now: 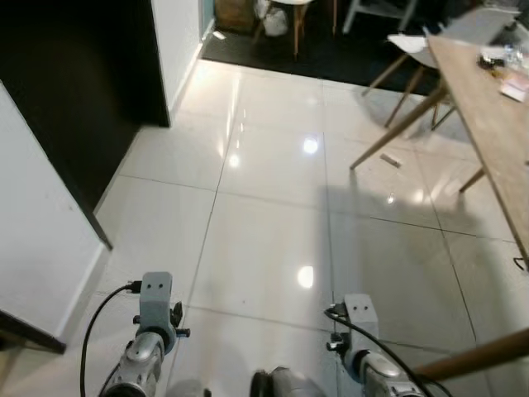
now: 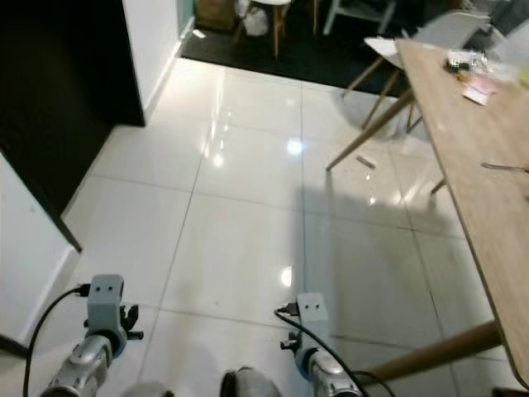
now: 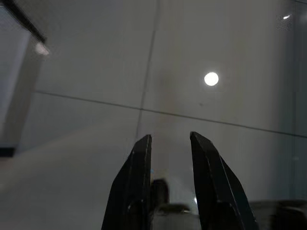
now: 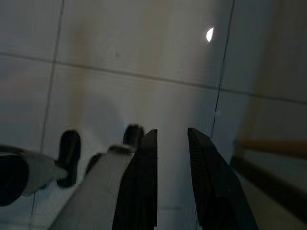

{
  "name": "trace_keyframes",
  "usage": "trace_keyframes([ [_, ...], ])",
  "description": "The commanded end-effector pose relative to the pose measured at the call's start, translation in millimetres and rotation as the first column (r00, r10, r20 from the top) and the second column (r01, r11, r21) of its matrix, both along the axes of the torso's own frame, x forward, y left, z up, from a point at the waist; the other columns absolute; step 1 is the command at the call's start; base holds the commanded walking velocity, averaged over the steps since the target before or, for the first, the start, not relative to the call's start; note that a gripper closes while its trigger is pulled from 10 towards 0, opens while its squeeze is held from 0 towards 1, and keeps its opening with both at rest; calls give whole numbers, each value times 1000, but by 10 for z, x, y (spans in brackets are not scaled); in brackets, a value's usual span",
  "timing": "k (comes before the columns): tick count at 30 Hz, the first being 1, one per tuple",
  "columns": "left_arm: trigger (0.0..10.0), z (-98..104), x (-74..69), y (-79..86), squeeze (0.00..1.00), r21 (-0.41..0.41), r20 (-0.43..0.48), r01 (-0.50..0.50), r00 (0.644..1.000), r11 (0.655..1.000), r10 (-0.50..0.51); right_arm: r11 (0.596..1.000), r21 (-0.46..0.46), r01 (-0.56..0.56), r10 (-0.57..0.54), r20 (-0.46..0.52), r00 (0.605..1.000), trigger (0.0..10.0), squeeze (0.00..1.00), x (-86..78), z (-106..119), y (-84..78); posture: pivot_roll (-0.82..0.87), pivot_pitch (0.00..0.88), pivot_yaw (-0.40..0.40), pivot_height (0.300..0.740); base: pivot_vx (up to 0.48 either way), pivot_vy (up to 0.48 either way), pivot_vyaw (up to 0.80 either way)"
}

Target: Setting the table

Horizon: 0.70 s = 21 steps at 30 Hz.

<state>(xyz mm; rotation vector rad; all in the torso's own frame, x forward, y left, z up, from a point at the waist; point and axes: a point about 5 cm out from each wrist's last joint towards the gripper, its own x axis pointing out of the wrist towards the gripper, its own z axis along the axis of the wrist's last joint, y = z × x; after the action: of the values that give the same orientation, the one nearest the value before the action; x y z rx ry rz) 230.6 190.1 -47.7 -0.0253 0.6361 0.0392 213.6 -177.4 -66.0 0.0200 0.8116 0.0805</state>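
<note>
Currently, item one: the wooden table (image 2: 463, 157), along my right side, running from near to far, on angled wooden legs. On its far end sit a few small things (image 2: 471, 70), too small to name, and nearer lies a thin metal piece (image 2: 504, 167), perhaps cutlery, though I cannot confirm that. I judge such a piece light, stiff and slippery on the wood, best pinched across its handle rather than at the working end. Any glassware among the far things would be fragile, so I would take it low on the body.

Item two: the left gripper (image 3: 170, 143), hanging idle over the floor, fingers parted with a clear gap, holding nothing.

Item three: the right gripper (image 4: 171, 136), likewise low over the tiles, fingers apart and empty, with a table leg (image 4: 271, 146) just beside it in the wrist view.

Item four: glossy white floor tiles (image 1: 273, 207), with ceiling lights reflected in them.

Item five: a white chair (image 1: 409, 50) at the table's far end, and another chair (image 1: 285, 8) further back on a dark floor.

Item six: a dark panel (image 1: 74, 91) and a white wall (image 1: 33, 240) on my left.

Judgement: nothing is in hand; I must turn toward the table first.
</note>
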Motion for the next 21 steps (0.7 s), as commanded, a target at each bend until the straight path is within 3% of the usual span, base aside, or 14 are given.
trace_keyframes([
  [1,10000,-38,-49,-5,0,-5,-24,-4,1000,1000,4,1000,5,9,-9,-37,999,10000,0,-96,-60,3,81,76,-52,740,341,0,0],
  [21,10000,11,34,25,0,10,-26,47,999,999,-46,998,36,55,-54,-26,998,10000,0,-147,-86,59,85,85,7,740,342,0,0],
])
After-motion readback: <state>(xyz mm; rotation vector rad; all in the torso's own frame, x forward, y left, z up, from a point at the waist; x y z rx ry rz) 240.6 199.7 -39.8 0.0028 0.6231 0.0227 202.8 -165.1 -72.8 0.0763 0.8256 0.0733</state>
